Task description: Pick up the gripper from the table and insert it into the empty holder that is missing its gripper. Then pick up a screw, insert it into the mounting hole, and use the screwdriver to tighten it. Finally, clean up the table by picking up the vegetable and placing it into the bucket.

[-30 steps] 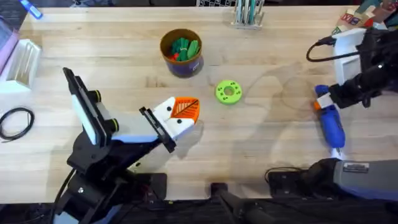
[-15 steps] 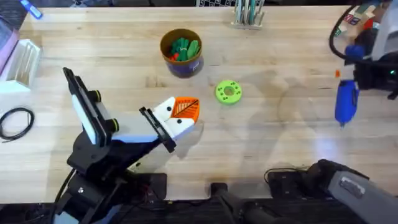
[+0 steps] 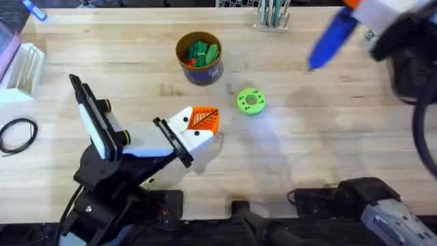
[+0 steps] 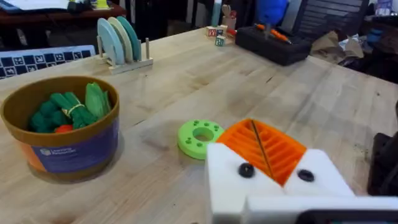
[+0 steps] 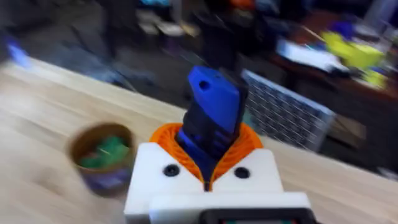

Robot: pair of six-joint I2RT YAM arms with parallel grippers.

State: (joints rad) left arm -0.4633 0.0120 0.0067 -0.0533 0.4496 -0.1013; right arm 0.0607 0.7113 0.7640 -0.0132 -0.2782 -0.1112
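**Table and what sits on it**

I see a pale wood table [image 3: 307,157]. The bucket [image 3: 199,58] stands on it toward the far side, with green toy pieces inside. A green disc [image 3: 250,101] lies flat just right of and nearer than the bucket. A rack [image 3: 272,15] stands at the far edge. At the left edge I see a white tray [image 3: 22,68] and, nearer, a black cable loop [image 3: 17,134].
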